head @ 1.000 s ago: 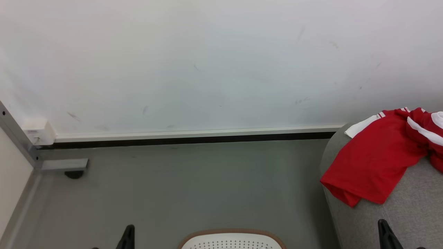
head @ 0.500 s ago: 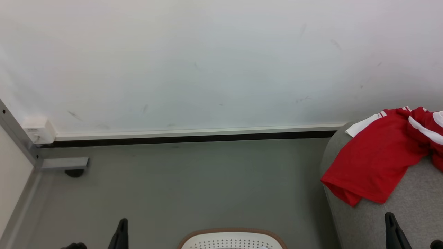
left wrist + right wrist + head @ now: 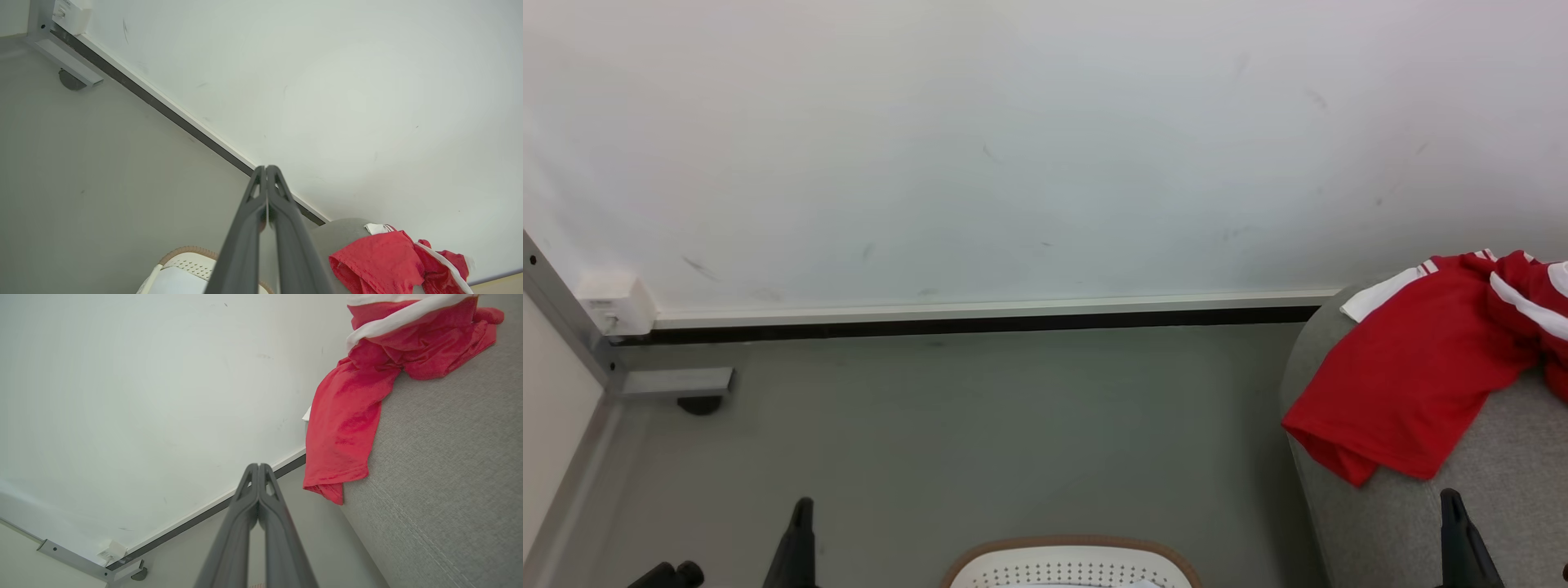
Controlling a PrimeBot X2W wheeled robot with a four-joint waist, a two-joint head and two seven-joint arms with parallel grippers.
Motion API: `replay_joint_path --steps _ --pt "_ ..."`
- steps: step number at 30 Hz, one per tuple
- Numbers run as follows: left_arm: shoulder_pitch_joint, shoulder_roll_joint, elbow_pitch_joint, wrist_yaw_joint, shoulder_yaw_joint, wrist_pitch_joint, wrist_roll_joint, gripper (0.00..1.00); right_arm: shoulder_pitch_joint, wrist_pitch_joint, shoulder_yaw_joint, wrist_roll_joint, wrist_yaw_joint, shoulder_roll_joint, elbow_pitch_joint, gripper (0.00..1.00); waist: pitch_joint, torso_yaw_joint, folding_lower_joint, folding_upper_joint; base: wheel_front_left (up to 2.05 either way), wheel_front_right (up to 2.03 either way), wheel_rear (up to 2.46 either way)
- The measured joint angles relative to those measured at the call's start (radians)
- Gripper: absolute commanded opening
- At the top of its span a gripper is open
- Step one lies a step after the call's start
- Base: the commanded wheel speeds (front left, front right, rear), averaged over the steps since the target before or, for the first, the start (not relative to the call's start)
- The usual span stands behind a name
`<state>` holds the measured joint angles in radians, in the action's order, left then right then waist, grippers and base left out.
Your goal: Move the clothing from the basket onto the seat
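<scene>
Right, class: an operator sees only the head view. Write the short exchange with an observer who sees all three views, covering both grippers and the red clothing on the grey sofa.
Operator: Are my left gripper and right gripper shut? I see just dark tips.
Observer: Yes; each wrist view shows its two fingers pressed together, nothing between them.
Operator: The bright red clothing with white panels runs off my picture. Where does it end?
Observer: The left wrist view shows the heap on the light grey fabric sofa ending in a bunched, white-edged fold.
</scene>
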<state>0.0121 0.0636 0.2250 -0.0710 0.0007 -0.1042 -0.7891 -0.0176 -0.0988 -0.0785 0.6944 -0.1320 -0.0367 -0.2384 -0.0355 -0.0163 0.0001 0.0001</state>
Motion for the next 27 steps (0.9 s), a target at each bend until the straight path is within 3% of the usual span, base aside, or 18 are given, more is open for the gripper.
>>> replay_joint_path --steps 27 --pt "-0.046 -0.007 -0.014 0.001 0.046 0.086 -0.315 0.0 0.057 0.081 -0.014 0.357 0.0 -0.003 -0.008 0.0 0.01 0.005 0.0 0.0 0.0 0.0 0.0"
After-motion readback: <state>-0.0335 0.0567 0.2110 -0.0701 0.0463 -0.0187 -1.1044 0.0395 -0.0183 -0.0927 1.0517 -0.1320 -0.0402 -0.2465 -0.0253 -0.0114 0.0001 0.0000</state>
